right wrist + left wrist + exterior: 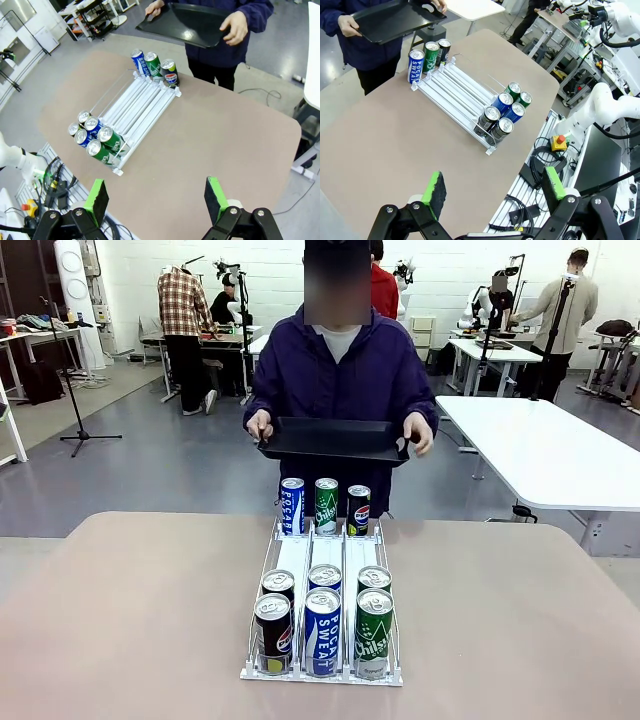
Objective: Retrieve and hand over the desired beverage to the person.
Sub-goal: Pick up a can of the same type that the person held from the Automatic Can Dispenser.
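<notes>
Left fingers [435,194] and right fingers [98,200] stand wide apart, empty. The rack [296,555] holds two Pocari Sweat cans [322,635], two Chilsung cans [373,637], two Pepsi cans [273,635]

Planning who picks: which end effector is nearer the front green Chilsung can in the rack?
Right. The right end effector hovers open off the lane holding the front green Chilsung can; the left end effector hovers open nearer the front Pepsi can, across the rack.
</notes>
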`<state>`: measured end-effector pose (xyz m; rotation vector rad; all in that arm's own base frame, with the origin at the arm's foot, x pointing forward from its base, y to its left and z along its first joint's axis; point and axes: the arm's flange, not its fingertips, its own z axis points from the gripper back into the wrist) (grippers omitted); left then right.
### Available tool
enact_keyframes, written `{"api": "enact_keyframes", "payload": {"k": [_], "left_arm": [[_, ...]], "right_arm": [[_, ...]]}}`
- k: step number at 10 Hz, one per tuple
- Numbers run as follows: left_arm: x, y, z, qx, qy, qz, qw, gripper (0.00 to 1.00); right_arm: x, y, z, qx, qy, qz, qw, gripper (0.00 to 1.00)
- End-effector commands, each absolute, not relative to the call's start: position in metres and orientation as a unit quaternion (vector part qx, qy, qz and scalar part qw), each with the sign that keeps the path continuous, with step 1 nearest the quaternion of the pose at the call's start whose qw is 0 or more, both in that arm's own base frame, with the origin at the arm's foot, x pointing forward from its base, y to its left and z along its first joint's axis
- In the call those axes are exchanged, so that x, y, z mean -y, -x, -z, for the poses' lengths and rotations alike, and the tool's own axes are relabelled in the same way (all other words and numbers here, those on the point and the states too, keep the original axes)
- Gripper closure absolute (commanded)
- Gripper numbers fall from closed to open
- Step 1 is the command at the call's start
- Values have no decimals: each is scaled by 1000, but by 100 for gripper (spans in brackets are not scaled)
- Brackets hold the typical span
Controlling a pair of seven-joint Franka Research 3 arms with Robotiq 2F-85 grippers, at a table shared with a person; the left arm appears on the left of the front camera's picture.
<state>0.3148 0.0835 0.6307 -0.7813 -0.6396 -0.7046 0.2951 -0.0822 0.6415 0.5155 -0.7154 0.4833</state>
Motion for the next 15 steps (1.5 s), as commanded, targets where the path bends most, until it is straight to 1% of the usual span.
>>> {"api": "enact_keyframes", "payload": {"k": [1, 15], "left_arm": [[-84, -316, -630, 307, 369, 339, 809, 0], [-84, -316, -630, 307, 369, 339, 809, 0]], "right_arm": [[81, -296, -641, 345, -259, -239, 870, 0], [81, -296, -641, 345, -259, -239, 870, 0]]}}
